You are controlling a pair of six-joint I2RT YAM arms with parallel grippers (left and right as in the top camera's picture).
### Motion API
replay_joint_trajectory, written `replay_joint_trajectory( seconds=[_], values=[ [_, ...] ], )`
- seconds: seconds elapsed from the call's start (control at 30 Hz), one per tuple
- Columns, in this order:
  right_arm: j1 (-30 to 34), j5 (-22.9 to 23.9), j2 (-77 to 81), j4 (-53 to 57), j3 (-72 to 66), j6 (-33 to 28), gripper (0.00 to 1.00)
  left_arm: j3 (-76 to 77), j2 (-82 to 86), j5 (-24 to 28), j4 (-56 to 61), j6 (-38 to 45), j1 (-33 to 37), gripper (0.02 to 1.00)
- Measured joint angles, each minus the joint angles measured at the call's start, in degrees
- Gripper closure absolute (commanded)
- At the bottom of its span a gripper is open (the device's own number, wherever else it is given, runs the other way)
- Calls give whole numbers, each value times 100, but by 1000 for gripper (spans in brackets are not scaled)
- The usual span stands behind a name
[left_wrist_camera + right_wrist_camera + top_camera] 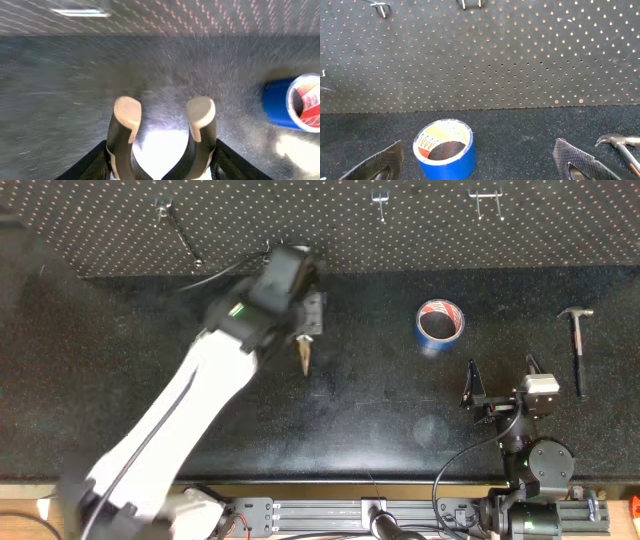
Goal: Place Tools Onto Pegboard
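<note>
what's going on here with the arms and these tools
The left gripper is closed on a pliers-like tool, out over the black table near the pegboard, where one slim metal tool already hangs. The blue tape roll and the hammer are on the table, not yet hung. The right gripper sits open near them, holding nothing.

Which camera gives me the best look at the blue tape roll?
The right wrist view: the blue tape roll stands close and nearly whole, its core open upward. The top view shows the roll small, from above. The left wrist view catches the roll partly, cut by the frame edge.
</note>
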State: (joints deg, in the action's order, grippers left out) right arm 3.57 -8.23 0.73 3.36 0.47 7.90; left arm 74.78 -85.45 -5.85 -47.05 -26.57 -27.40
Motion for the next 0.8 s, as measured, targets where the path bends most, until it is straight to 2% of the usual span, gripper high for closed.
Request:
replay_joint_trajectory(
  seconds=[0.1,0.23,0.33,0.47,0.8],
  values=[
    [0,0,0,-2,0,0,25,-638,946,-404,1032,66,367,991],
    [0,0,0,-2,0,0,25,-1270,964,-623,3613,1239,649,989],
    [0,0,0,-2,0,0,25,-1641,960,-730,4721,1762,686,993],
    [0,0,0,-2,0,0,25,-1668,573,-898,5906,2009,809,989],
    [0,0,0,-2,0,0,25,-1668,-236,-918,6255,2063,916,989]
  ],
)
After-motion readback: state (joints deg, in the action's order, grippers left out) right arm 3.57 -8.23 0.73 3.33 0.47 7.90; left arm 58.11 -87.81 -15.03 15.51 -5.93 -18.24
